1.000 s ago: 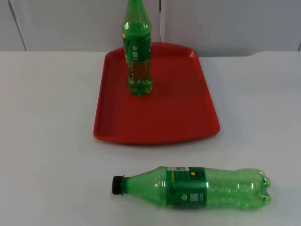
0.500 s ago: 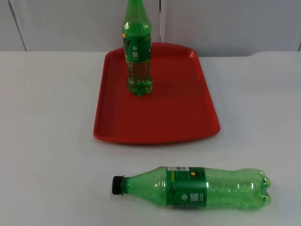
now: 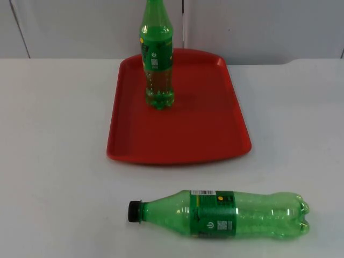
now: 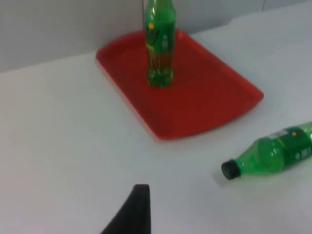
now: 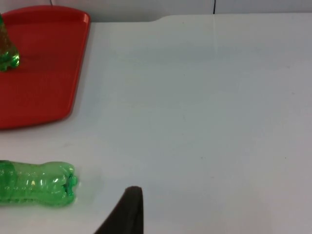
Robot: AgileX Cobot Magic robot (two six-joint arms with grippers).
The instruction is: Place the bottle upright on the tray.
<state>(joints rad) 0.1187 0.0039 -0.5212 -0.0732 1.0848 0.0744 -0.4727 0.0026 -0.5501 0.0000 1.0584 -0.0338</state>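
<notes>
Two green bottles: one bottle (image 3: 156,59) stands upright on the single red tray (image 3: 204,134); the second bottle (image 3: 226,214) lies on the white surface (image 3: 54,161), near the tray. Gripper states cannot be determined.

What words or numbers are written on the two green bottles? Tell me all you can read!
Standing bottle on the red tray: a white round symbol on the green label; the print below is too small to read.
Lying bottle on the table: the same white symbol, a yellow dot, a white barcode strip; nothing readable.
No words or numbers can be read.
</notes>
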